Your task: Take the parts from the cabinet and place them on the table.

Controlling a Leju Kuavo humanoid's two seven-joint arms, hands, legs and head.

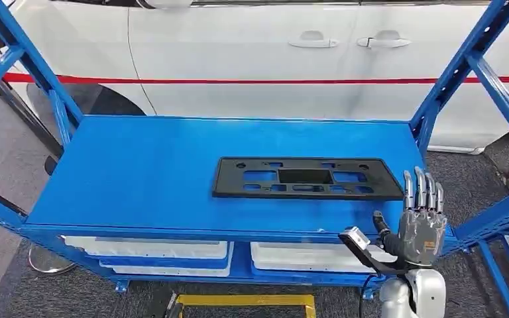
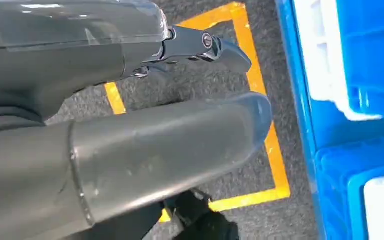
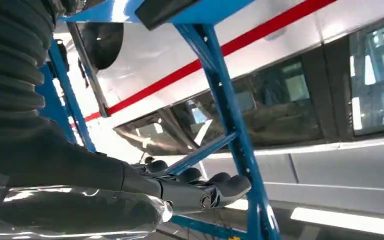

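Black plastic panel (image 1: pixel 307 178) lies flat on the blue shelf (image 1: pixel 139 172), toward its right side. Right hand (image 1: pixel 422 222) hovers just near-right of it, fingers straight, empty. Left hand (image 2: pixel 130 150) hangs released over the floor.

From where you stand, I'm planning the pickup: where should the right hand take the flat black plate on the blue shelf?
Probably the black plate's right end, from the right hand's side. It lies flat and long, so its thin edge or cutouts offer purchase.

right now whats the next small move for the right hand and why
Probably reach the right hand forward and slightly left onto the near right end of the black plastic part: it lies flat on the blue shelf, and the hand hovers open just short of it, holding nothing.
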